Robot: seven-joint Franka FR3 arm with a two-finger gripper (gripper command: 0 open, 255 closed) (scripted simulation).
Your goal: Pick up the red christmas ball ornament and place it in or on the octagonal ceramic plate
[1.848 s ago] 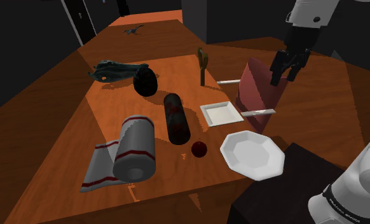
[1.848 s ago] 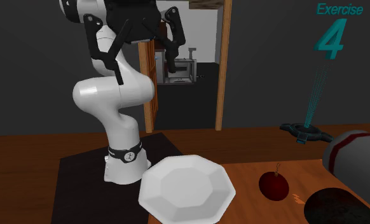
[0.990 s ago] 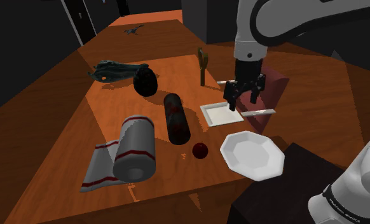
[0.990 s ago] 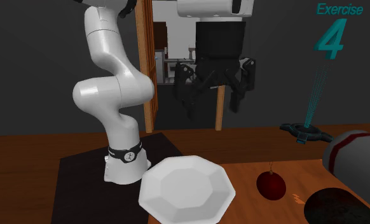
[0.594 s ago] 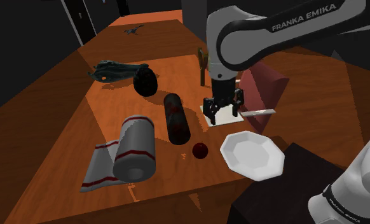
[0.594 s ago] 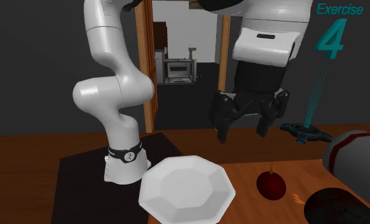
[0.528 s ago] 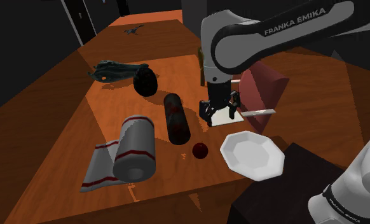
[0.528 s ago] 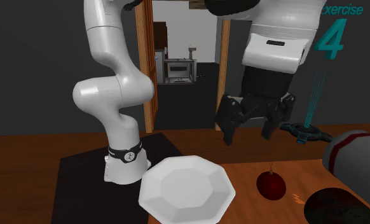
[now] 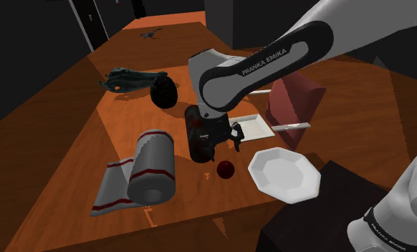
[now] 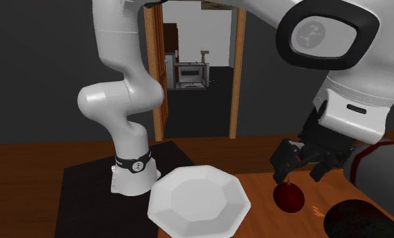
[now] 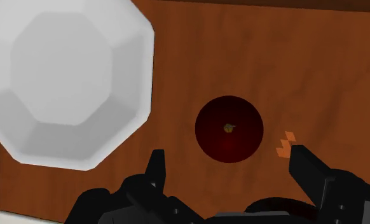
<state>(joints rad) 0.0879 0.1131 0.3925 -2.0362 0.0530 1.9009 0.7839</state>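
The dark red ball ornament [image 9: 224, 170] rests on the wooden table, a short way from the white octagonal plate [image 9: 284, 174] on the shoulder view's left side of it. My black gripper [image 9: 223, 150] hangs open just above the ball. In the wrist view the ornament [image 11: 229, 129] lies centred ahead of the gripper [image 11: 231, 164], between the two spread fingers, untouched, with the plate [image 11: 63, 83] beside it. In the second exterior view the gripper [image 10: 298, 174] hovers over the ornament [image 10: 290, 197], and the plate [image 10: 198, 203] sits nearer the arm's base.
A dark cylinder [image 9: 198, 132] lies close behind the gripper. A paper towel roll [image 9: 152, 166] lies toward the shoulder view's left. A square white dish [image 9: 253, 125] and a dark red box [image 9: 294, 97] stand behind the plate. A black egg-shaped object [image 9: 163, 91] sits farther back.
The arm has swung down from above the square dish toward the shoulder view's left and now hovers low over the ornament. The fingers stayed open; nothing on the table moved.
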